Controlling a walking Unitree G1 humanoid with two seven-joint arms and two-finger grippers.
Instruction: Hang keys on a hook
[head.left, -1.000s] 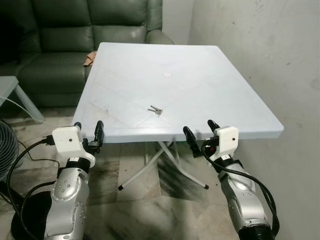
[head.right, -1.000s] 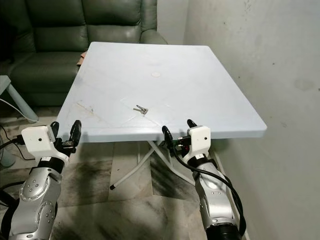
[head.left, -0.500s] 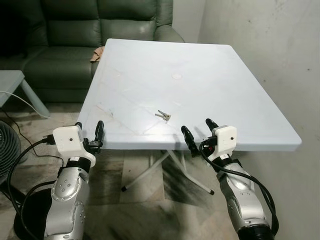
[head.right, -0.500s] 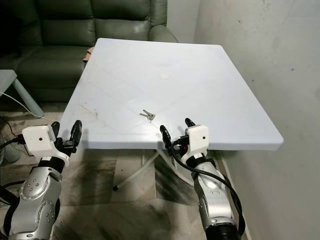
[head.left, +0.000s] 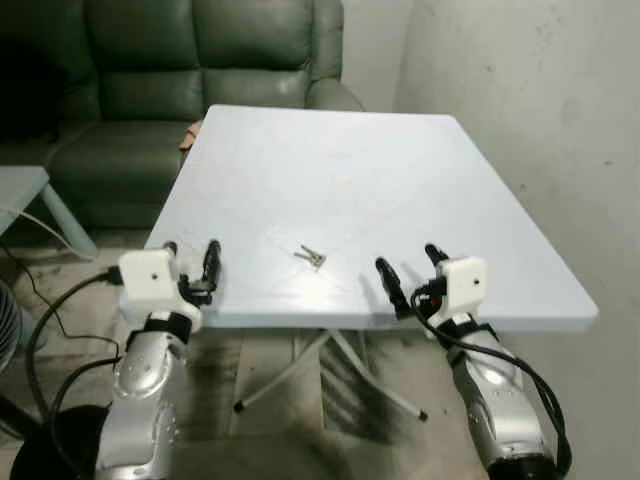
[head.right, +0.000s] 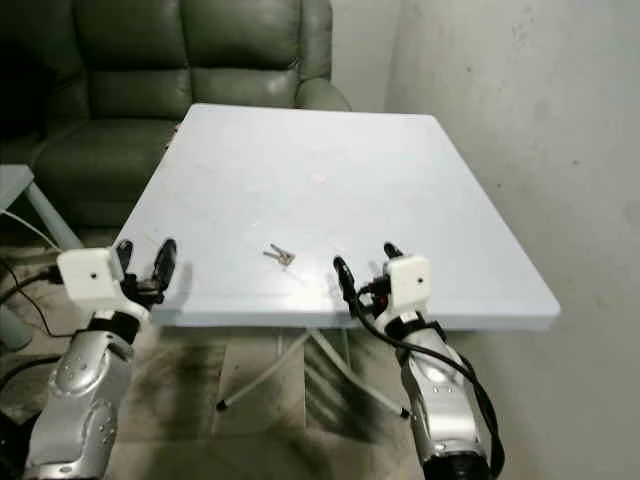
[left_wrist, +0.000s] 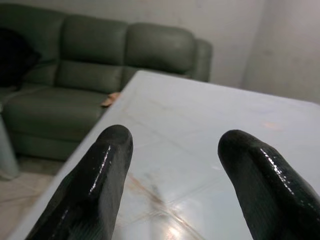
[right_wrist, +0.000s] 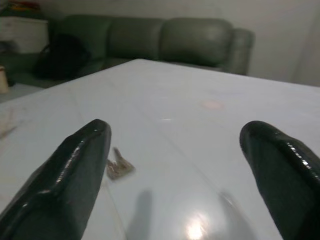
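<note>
A small bunch of metal keys (head.left: 310, 257) lies flat on the white plastic table (head.left: 330, 130), near its front edge; the right wrist view shows the keys (right_wrist: 118, 167) beside one finger. My right gripper (head.left: 411, 273) hovers open over the front edge, to the right of the keys. My left gripper (head.left: 191, 266) stands open at the table's front left corner, well left of the keys. Nothing is between either pair of fingers.
A dark green sofa (head.left: 150, 90) stands behind the table, with a small brown object (head.left: 188, 133) on its seat by the table's far left corner. A bare wall (head.left: 540, 110) runs along the right side. Folding table legs (head.left: 330, 360) show underneath. A pale side table (head.left: 20, 190) sits at left.
The camera has come closer to the table. Both grippers have moved further in over the front edge at about the same height. The keys lie where they were.
</note>
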